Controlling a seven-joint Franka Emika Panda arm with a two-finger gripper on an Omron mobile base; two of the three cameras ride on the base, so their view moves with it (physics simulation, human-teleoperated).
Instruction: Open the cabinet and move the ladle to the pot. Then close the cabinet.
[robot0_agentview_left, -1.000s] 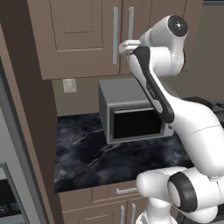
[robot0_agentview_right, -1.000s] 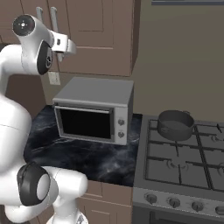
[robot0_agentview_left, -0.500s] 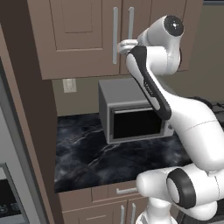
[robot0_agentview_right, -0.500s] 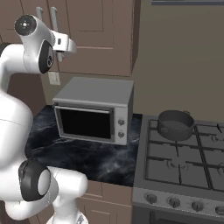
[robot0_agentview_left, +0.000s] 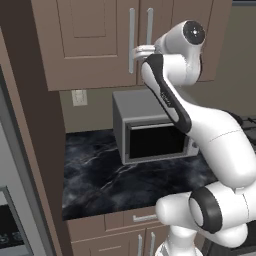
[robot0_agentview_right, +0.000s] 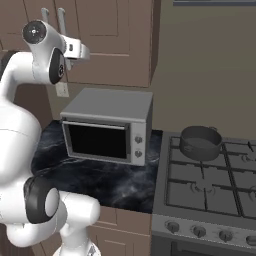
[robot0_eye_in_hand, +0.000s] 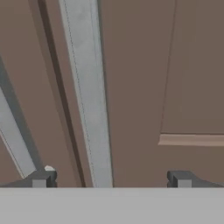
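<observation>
Brown cabinet (robot0_agentview_left: 95, 45) doors are both closed, high on the wall. At their silver handles (robot0_eye_in_hand: 89, 100) the gripper (robot0_eye_in_hand: 111, 179) is raised, fingers spread wide either side of one bar, gripping nothing. Below stands the microwave (robot0_agentview_right: 107, 125); rightmost, the pot (robot0_agentview_right: 201, 142) sits on the stove (robot0_agentview_right: 210, 185).

Cabinet (robot0_agentview_left: 95, 40) above microwave (robot0_agentview_right: 107, 125) — pot (robot0_agentview_right: 201, 142) apparently right.

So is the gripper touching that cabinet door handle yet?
Apart. In the hand view the open gripper has a fingertip on each side of the silver handle, with brown door showing between the bar and both tips.
</observation>
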